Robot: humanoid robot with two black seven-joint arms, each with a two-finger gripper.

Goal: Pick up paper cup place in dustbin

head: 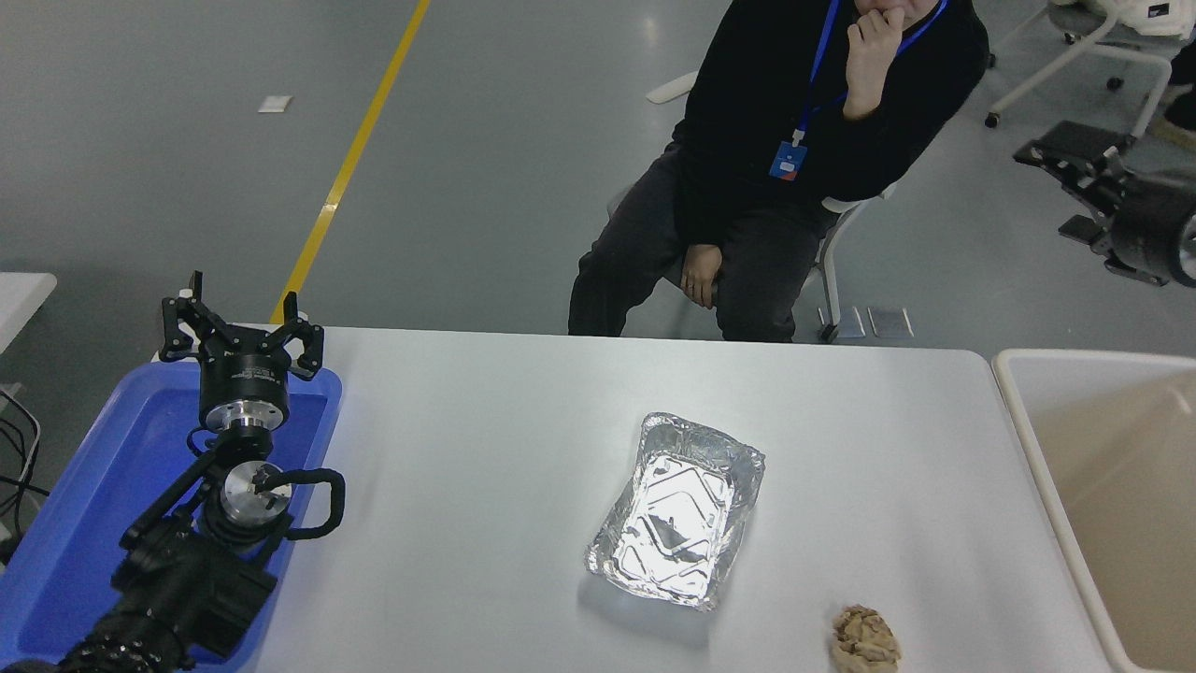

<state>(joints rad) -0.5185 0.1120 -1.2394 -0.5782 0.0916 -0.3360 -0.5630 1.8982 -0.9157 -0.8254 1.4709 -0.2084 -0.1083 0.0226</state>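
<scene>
The paper cup shows nowhere in the head view: not on the table and not in the visible part of the bin. The dustbin (1025,439), off-white with a beige inside, stands at the table's right end and is cut off by the picture's edge. My right gripper (1067,192) comes in from the right edge, high above and beyond the bin's far end, with its jaws apart and nothing between them. My left gripper (239,322) is open and parked at the lower left, over the blue tray.
A crinkled foil tray (677,509) lies at the table's middle. A crumpled brown paper ball (865,640) lies near the front edge. A blue plastic tray (84,505) sits at the left. A person (794,159) sits at the far side.
</scene>
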